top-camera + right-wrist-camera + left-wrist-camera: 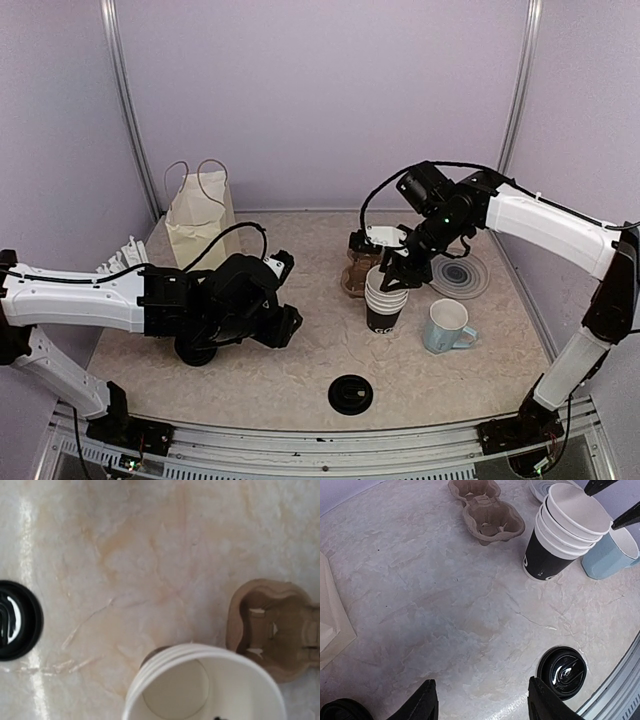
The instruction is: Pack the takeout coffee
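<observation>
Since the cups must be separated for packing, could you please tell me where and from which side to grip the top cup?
Pinch the top cup by its rim from above, one finger inside, one outside. The stack stands upright and open, only that rim shows above the cups below, and the blue mug crowds one side.

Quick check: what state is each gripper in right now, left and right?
Left gripper: open, holding nothing.
Right gripper: fingers on either side of the top rim of the cup stack; whether it grips yet cannot be told.
</observation>
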Controlling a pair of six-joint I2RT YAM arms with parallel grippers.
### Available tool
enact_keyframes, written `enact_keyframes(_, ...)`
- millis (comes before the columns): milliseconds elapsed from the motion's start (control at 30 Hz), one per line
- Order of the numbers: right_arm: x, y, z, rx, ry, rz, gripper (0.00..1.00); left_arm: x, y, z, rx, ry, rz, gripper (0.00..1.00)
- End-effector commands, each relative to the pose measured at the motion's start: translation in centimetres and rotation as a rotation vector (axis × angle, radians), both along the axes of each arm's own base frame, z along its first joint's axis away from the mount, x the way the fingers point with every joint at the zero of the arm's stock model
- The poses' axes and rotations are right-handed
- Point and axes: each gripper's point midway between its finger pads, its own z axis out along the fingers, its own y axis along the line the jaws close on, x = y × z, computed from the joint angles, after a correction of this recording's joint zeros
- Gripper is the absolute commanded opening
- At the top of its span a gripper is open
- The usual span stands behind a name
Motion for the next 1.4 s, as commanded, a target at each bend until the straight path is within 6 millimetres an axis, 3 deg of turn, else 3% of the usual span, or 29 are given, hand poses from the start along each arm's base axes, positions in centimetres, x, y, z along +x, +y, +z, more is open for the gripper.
enact_keyframes(0, -0.2, -0.9, -2.1, -0.064, 0.056, -0.022, 0.44, 0.0, -0.9, 0.7, -0.016, -0.01, -0.018, 0.6)
enact_keyframes(300, -1.2, -0.9, -3.4, -0.073, 0.12, -0.007, 0.36, -0.1, -0.7, -0.1, -0.014, -0.004, -0.012, 0.6)
enact_keyframes(533, -0.8, -1.4, -4.4, -0.109, 0.125, -0.037, 0.15, 0.0, -1.2, -0.2, -0.02, -0.005, -0.017, 0.6)
enact_keyframes(733, -0.1, -1.1, -3.4, -0.087, 0.081, -0.054, 0.0, 0.3, -2.0, -0.3, -0.037, -0.024, -0.035, 0.6)
enact_keyframes(867, 0.6, -1.3, -2.5, -0.078, 0.025, -0.072, 0.0, 0.9, -3.8, -0.6, -0.069, -0.055, -0.057, 0.6)
enact_keyframes(1100, 1.8, -1.7, -1.0, -0.077, -0.059, -0.108, 0.0, 3.5, -9.1, -1.6, -0.13, -0.075, -0.083, 0.59)
enact_keyframes(1233, 1.8, -2.1, -0.8, -0.087, -0.069, -0.115, 0.0, 4.4, -11.7, -4.6, -0.092, -0.049, -0.12, 0.58)
enact_keyframes(1367, 1.7, -1.8, 1.1, -0.037, -0.092, -0.116, 0.0, 4.7, -13.0, -6.2, -0.084, -0.039, -0.14, 0.58)
